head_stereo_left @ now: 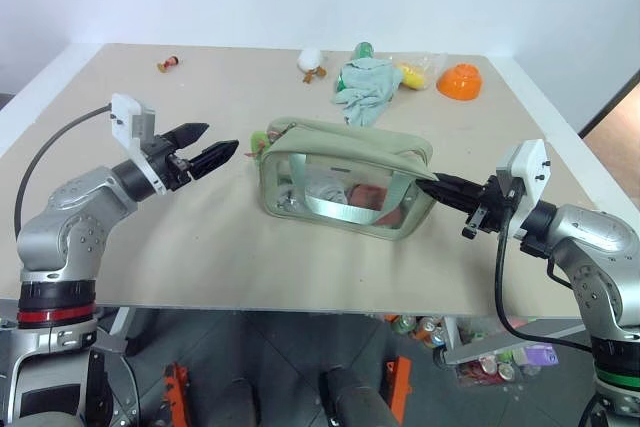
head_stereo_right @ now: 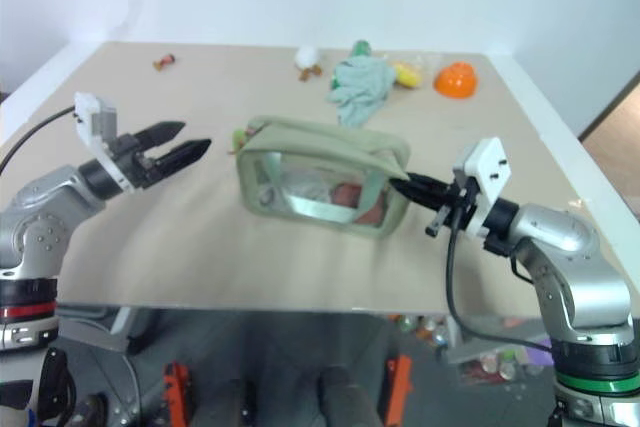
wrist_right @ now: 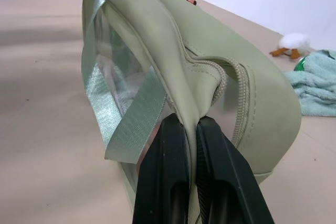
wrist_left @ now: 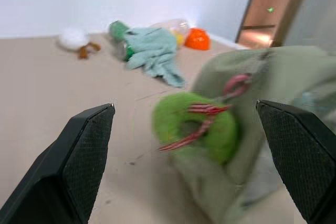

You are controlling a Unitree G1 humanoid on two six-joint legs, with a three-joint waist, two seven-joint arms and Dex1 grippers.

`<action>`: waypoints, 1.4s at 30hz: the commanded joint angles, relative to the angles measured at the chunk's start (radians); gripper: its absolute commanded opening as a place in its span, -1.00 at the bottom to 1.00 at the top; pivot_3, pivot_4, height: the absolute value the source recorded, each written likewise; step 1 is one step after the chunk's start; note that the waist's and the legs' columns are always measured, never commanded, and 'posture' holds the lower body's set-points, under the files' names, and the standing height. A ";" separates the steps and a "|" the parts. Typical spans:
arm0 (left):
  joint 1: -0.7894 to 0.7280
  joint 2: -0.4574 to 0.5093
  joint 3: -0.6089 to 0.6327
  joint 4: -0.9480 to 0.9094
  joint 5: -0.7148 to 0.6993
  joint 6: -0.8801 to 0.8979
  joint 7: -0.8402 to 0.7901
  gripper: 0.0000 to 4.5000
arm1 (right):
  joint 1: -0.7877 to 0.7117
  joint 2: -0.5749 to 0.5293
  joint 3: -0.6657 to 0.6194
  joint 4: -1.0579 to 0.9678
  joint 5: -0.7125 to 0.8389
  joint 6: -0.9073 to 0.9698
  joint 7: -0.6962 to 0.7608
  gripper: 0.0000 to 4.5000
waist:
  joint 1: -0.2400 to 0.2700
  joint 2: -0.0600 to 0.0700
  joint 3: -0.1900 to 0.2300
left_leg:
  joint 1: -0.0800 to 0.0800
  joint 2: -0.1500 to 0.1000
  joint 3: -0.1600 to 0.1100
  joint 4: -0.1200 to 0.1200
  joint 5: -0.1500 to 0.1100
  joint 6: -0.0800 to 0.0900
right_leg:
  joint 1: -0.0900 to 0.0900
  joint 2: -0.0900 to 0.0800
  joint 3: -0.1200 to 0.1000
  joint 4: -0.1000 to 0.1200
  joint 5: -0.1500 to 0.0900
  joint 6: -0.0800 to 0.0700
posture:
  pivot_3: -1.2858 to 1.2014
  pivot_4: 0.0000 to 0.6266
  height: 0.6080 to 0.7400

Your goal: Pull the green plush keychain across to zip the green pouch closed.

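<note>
Big picture first: tan table [head_stereo_left: 200, 237], green pouch [head_stereo_left: 345, 182] sitting mid-table, long side toward the robot, clear window facing front w/ stuff inside. Behind it, well apart, a mint cloth [head_stereo_left: 367, 87], an orange bowl [head_stereo_left: 461, 80], a small white toy [head_stereo_left: 312, 62].

R side: right gripper [wrist_right: 191, 129] has its fingers clamped tight on the pouch's end fabric, just by the zipper end — that's the anchor. Good, keep it firm & steady so the bag can't slide when the zip gets tugged.

L side: left gripper [head_stereo_left: 215, 152] spread wide, level, tips aimed at the pouch's other end, near but not touching yet.

Small target: green plush keychain [wrist_left: 194, 127] hangs at that left end of the pouch, dead centre between the open fingers in the left wrist view.

My read for doing it well: ease fwd till the plush sits between the pads, pinch near the cord, not just fuzz, then pull along the zipper line toward the anchored end, low & straight.
</note>
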 commanded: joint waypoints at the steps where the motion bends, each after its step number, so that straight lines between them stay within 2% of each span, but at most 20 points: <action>1: -0.067 -0.014 -0.044 0.083 0.083 -0.101 -0.028 1.00 | -0.021 -0.019 -0.017 0.002 -0.013 -0.040 0.017 -0.98 | 0.001 0.000 0.000 | 0.000 0.000 0.000 0.000 0.000 0.000 | 0.000 0.000 0.000 0.000 0.000 0.000 | 0.03 -0.52 0.97; 11: -0.181 -0.069 -0.165 0.313 0.253 -0.283 -0.141 1.00 | 0.005 -0.020 -0.022 -0.015 -0.018 -0.045 0.019 -0.98 | 0.002 0.000 0.000 | 0.000 -0.001 -0.001 0.000 0.000 0.000 | 0.000 0.000 0.000 0.000 0.000 0.000 | 0.03 -0.52 0.97; 18: -0.247 -0.103 -0.175 0.464 0.330 -0.394 -0.134 1.00 | 0.015 -0.024 -0.028 -0.018 -0.019 -0.049 0.016 -0.98 | 0.003 0.000 0.000 | 0.000 -0.001 -0.001 0.000 0.000 0.000 | 0.000 0.000 0.000 0.000 0.000 0.001 | 0.03 -0.52 0.97; 28: -0.334 -0.142 -0.176 0.625 0.370 -0.509 -0.166 1.00 | 0.023 -0.026 -0.024 -0.016 -0.023 -0.055 0.013 -0.98 | 0.003 0.000 0.000 | 0.000 -0.002 -0.001 0.000 0.000 0.000 | 0.001 -0.001 0.000 0.000 0.000 0.001 | 0.03 -0.52 0.97; 31: -0.342 -0.149 -0.182 0.652 0.385 -0.522 -0.185 0.63 | 0.022 -0.026 -0.024 -0.013 -0.024 -0.058 0.013 -1.00 | 0.003 0.000 0.000 | 0.000 -0.002 -0.001 0.001 0.000 0.000 | 0.001 -0.001 0.000 0.000 0.000 0.001 | 0.03 -0.52 0.97; 39: -0.345 -0.152 -0.163 0.658 0.384 -0.537 -0.207 -0.61 | 0.015 -0.018 -0.015 -0.016 -0.026 -0.063 0.008 -1.00 | 0.003 0.000 0.000 | 0.000 -0.002 -0.002 0.000 0.000 0.000 | 0.001 -0.001 0.000 0.000 0.000 0.001 | 0.03 -0.52 0.97; 42: -0.347 -0.145 -0.151 0.643 0.375 -0.535 -0.208 -0.99 | 0.006 -0.019 -0.012 -0.010 -0.028 -0.066 0.010 -1.00 | 0.003 0.000 0.000 | 0.000 -0.002 -0.002 0.000 0.000 0.000 | 0.001 -0.001 0.000 0.000 0.000 0.001 | 0.03 -0.52 0.97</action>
